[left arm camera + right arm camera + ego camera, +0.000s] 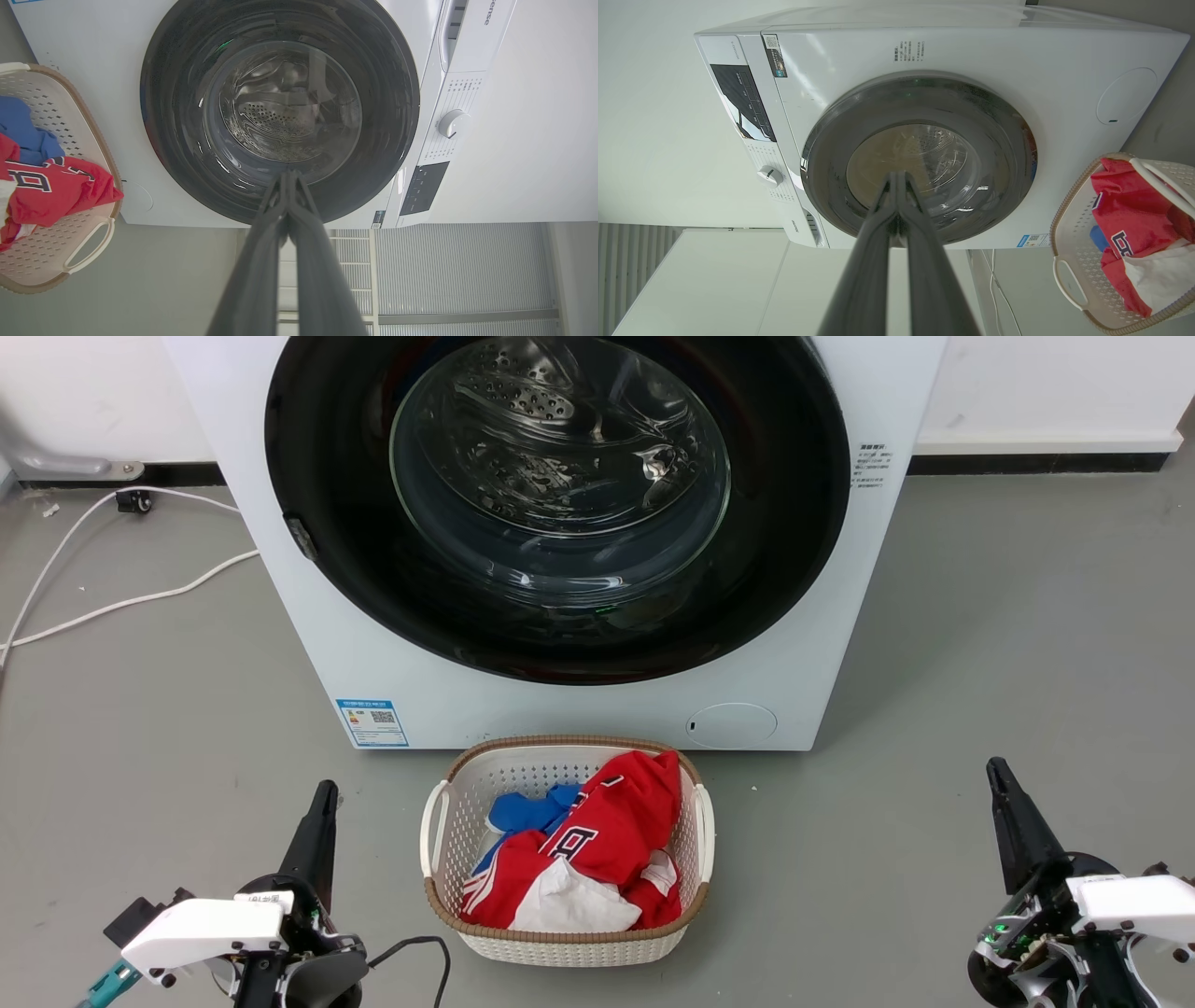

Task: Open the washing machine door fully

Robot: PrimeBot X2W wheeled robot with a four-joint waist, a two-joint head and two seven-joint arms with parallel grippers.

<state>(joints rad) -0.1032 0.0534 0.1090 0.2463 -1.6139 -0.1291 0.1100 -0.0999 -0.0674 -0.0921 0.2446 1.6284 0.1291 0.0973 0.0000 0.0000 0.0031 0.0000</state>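
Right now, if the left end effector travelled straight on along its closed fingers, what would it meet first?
Most likely the closed washing machine door: the left end effector points at the rim of its glass bowl, though depth is unclear.

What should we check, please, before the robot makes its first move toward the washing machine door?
1. Washing machine door shut against the washing machine, in plain view: ok.
2. Left gripper shut, holding nothing: ok.
3. Right gripper shut, holding nothing: ok.
4. Grip point: small dark catch at the door's left edge; whether it is the handle: cannot tell.
5. Swing path: laundry basket stands close before the machine; clearance under the door: cannot tell.
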